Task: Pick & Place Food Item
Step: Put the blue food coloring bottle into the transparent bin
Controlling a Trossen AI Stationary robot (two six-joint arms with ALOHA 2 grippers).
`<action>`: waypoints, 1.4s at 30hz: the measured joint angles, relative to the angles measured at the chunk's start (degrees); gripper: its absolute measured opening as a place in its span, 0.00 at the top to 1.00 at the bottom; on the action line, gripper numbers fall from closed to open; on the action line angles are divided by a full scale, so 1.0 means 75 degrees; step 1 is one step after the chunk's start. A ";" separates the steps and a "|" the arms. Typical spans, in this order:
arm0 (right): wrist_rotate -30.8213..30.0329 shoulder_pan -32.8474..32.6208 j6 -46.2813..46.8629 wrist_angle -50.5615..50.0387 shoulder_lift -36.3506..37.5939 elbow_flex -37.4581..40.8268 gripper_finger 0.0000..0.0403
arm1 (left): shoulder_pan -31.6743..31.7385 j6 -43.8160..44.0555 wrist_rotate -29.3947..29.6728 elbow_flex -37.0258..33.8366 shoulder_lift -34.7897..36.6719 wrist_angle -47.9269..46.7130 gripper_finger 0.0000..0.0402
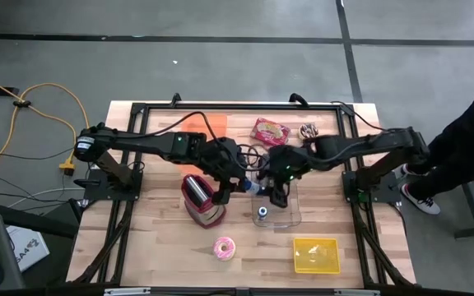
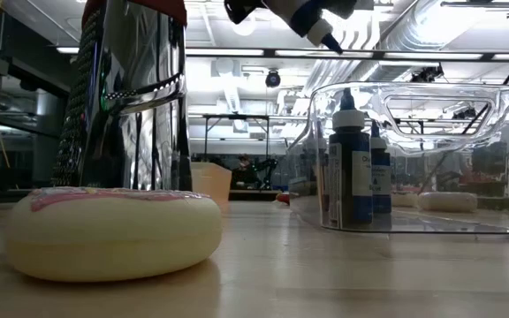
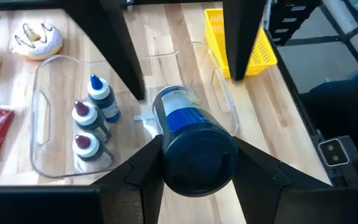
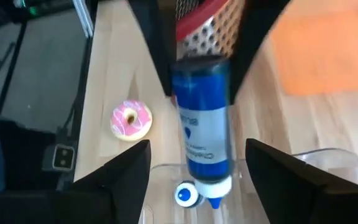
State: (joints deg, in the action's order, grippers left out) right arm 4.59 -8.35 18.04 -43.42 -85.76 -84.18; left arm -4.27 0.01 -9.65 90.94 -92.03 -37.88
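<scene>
One blue bottle (image 3: 194, 140) hangs in the air over the far edge of the clear bin (image 1: 290, 215), lying almost level with its nozzle toward the bin. The left gripper (image 3: 197, 158) clamps its base end between both fingers. The right gripper (image 4: 197, 165) faces it from the other side, fingers spread wide on either side of the bottle's cap end, not touching it. Four more blue bottles (image 3: 92, 127) stand upright inside the bin. A red and chrome grater (image 1: 201, 198) stands just left of the bin. A pink donut (image 1: 224, 247) lies in front of the grater, and a yellow basket (image 1: 317, 254) sits in front of the bin. A red packet (image 1: 271, 130) and a chocolate donut (image 1: 309, 130) lie at the table's (image 1: 155, 238) far edge.
</scene>
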 joint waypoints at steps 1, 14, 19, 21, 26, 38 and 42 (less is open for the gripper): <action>0.0001 0.0028 0.0016 0.0022 0.0081 0.0000 0.38 | 0.0000 0.0003 0.0001 0.0000 0.0000 -0.0005 0.62; -0.0711 0.0112 0.0596 -0.1425 0.1470 0.0003 0.39 | 0.0260 -0.0311 -0.0007 0.0003 0.0351 0.0635 0.62; -0.1015 0.0112 0.0825 -0.1842 0.1796 -0.0006 0.39 | 0.0317 -0.0615 -0.0120 0.0003 0.0604 0.1288 0.62; -0.1028 0.0113 0.0819 -0.1906 0.1929 0.0000 0.39 | 0.0315 -0.0761 -0.0126 0.0003 0.0701 0.1569 0.62; -0.1270 0.0090 0.0767 -0.2279 0.2147 -0.0006 0.39 | 0.0292 -0.1161 -0.0130 0.0003 0.0926 0.2135 0.62; -0.2271 -0.0542 0.1023 -0.2986 0.2318 -0.0003 0.39 | 0.0677 -0.1340 -0.0229 -0.0212 0.1099 0.3236 0.62; -0.2664 -0.0766 0.1373 -0.3270 0.2341 0.0112 0.39 | 0.1042 -0.1108 -0.0999 -0.0832 0.1125 0.4217 0.62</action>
State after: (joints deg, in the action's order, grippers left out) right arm -15.39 -14.09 28.34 -67.95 -68.20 -83.35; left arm 3.54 -8.30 -17.14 84.70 -83.59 -6.26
